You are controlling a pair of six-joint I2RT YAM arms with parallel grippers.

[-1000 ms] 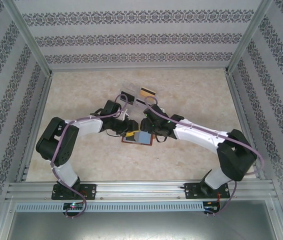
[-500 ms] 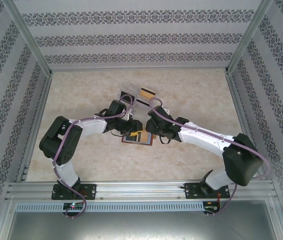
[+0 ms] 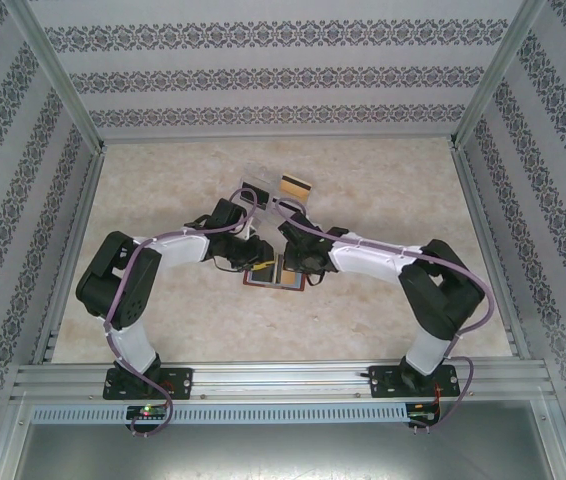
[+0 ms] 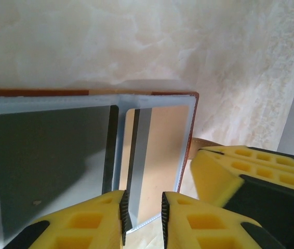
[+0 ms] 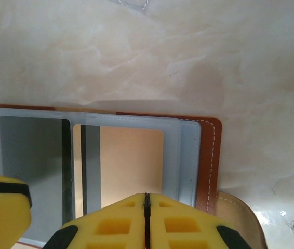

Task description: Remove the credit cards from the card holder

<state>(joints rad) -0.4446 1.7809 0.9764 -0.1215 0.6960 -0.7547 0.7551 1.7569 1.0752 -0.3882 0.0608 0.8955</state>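
The brown card holder (image 3: 275, 278) lies open on the table, its blue-grey pockets up. In the right wrist view an orange credit card (image 5: 131, 161) with a grey stripe fills one pocket, and a dark grey card (image 5: 30, 155) sits in the pocket beside it. My right gripper (image 5: 146, 215) is shut, pads pressed together over the orange card's near edge, with nothing visible between them. My left gripper (image 4: 142, 215) stands narrowly open astride the near edge of the orange card (image 4: 162, 140) and its pocket. The two grippers (image 3: 259, 253) (image 3: 291, 262) meet over the holder.
A clear plastic tray (image 3: 261, 190) stands just behind the holder, with a yellow and black card (image 3: 296, 185) at its right. A tan strap (image 5: 243, 220) sticks out of the holder's right side. Metal frame rails and patterned walls close in the table.
Both grippers have narrowed and the right one has shut. The right arm has folded in, bringing its wrist lower over the holder. The holder has stayed roughly in place.
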